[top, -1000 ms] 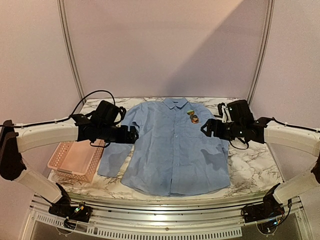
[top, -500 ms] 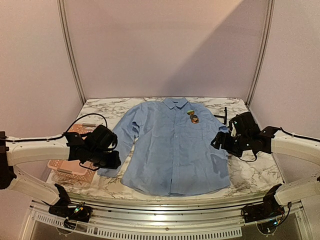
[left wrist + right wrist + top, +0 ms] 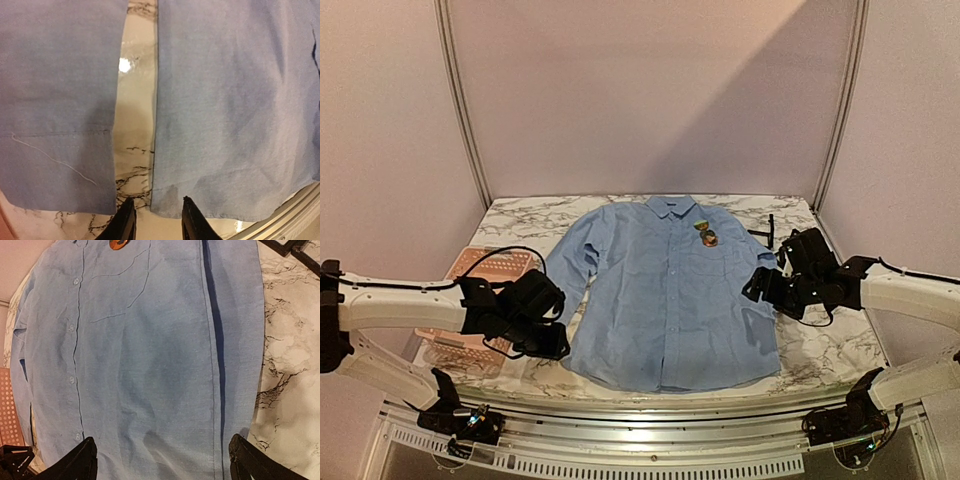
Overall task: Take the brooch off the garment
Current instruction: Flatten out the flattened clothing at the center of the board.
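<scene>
- Brooch (image 3: 706,234): a small orange-brown piece pinned on the garment's (image 3: 660,300) chest, just below the collar, on the half nearer the right arm. It is not yet touched by either arm. The right wrist view shows only its lower edge, and how it is fastened cannot be told.
- The garment lies flat, front up and buttoned. Its cloth is soft and wrinkled, so a pull on the brooch would probably lift the chest cloth with it instead of freeing the pin. A hard tug could tear the weave.
- Right gripper (image 3: 760,285): it hangs over the garment's side, near the edge, below the brooch, with its jaws spread wide and nothing between them. If jaws that wide close on so small a target, they could pinch pocket cloth along with the brooch or skid off it.
- Left gripper (image 3: 156,220): it sits at the garment's bottom hem, over the gap between sleeve (image 3: 55,100) and body. Its fingers are narrowly parted and hold nothing. It is well away from the brooch. If the cloth is held down only here, the chest stays free to bunch and drag.
- Pink basket (image 3: 490,265): it stands beside the garment's sleeve, under the left arm. A swing by that arm toward the chest could knock the basket or snag the sleeve.
</scene>
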Controlling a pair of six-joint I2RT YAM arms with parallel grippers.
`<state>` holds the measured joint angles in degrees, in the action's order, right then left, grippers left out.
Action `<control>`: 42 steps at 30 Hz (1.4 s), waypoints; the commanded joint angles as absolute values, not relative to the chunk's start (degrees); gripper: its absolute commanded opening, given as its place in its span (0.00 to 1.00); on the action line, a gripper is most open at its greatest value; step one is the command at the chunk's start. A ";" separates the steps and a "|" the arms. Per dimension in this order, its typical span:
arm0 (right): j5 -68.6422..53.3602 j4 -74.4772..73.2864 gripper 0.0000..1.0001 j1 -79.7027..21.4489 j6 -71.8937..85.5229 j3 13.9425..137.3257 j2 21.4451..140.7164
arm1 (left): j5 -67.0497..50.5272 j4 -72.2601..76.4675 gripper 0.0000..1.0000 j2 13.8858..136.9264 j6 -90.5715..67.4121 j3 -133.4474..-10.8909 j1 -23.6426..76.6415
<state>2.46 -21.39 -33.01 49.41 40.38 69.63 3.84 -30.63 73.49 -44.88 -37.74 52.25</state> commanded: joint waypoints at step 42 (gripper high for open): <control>4.03 -20.02 0.90 -33.45 50.49 37.17 68.49 | 8.64 -33.87 0.00 72.74 -51.12 -32.22 57.58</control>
<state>2.98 -20.86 -33.01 50.15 38.44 68.66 8.45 -27.97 76.05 -49.12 -35.09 56.64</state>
